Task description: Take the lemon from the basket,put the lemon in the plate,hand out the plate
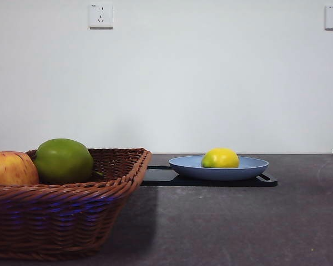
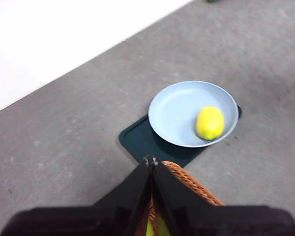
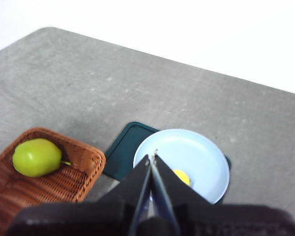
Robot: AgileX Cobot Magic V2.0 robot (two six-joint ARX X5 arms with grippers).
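Lemon (image 1: 220,158) resting in blue plate (image 1: 255,166) on black tray (image 1: 161,177), basket (image 1: 108,191) alongside holding green apple (image 1: 63,160), left gripper (image 2: 151,161) jaws closed, empty, above basket, right gripper (image 3: 152,158) jaws closed, empty, above plate

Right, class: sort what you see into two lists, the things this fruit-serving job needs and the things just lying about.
Part of the job:
lemon, lying in the plate
plate, on the black tray
basket
left gripper, shut
right gripper, shut, above the plate

Just lying about:
green apple, in the basket
red-yellow apple, in the basket
black tray
wall sockets
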